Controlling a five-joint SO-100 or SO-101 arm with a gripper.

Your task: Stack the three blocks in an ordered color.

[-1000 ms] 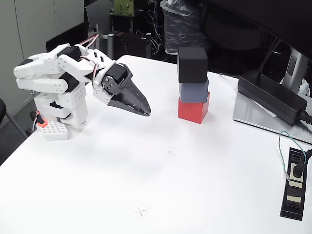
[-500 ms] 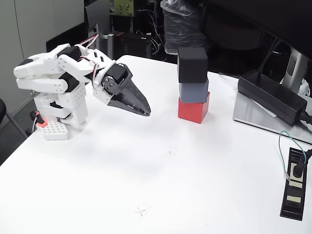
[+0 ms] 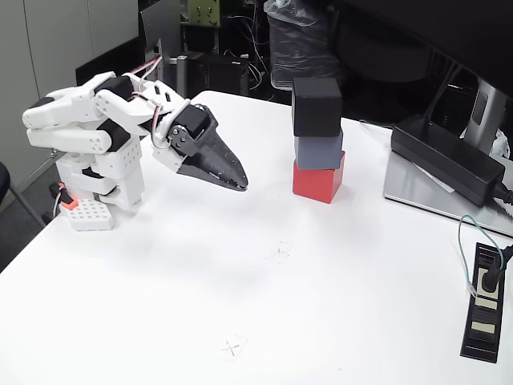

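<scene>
three blocks [image 3: 317, 139] stacked, well right of closed pincer [image 3: 241, 184]

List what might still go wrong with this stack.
1. The black block sits slightly askew on the grey block, overhanging it; a table bump might tip it.
2. The power adapter lies close to the right of the red block, so a falling block may hit it.
3. If the shut claw swings right, it may clip the tower.
</scene>
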